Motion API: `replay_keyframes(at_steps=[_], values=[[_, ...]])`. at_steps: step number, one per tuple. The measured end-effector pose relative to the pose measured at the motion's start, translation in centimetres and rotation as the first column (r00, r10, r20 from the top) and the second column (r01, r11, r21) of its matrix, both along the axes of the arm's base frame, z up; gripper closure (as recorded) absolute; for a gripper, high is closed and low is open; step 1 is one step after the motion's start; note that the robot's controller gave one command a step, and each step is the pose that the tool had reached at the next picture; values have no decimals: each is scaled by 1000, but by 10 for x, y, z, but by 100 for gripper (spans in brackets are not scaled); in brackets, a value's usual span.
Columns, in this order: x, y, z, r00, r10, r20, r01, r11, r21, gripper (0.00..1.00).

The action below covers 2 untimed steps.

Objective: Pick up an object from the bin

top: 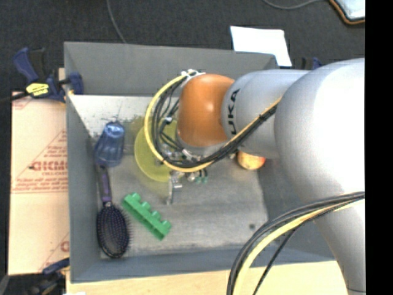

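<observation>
1. Camera view: the arm (307, 121) comes in over the right wall of the grey bin (80, 183). Its orange cover (202, 109), looped with cables (161, 112), sits above the bin's middle.
2. The hand (175, 192) points down below the cover, over the floor near the bin's middle. Whether it is wide or narrow cannot be told.
3. Nearest to it is a yellow-green round dish (146, 158), partly hidden by the cover and cables. The hand is just beside the dish's near edge.
4. A green toothed block (147, 215) lies slantwise toward the near wall, near the hand but apart from it.
5. A dark hairbrush (113, 232) lies in the near-left corner. Its purple handle runs along the left wall up to a blue object (110, 143).
6. A reddish-yellow fruit (250, 160) shows under the arm, toward the right wall.
</observation>
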<state>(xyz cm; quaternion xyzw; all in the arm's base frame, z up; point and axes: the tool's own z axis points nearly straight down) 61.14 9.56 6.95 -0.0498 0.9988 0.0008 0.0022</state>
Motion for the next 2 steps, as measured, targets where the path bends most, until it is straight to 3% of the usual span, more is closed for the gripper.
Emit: replay_keyframes(at_steps=[1,2], values=[[-1,-9,2,998,60,7,-60,998,-6,0],[2,-3,3,1000,1,8,-1,1000,1,0]])
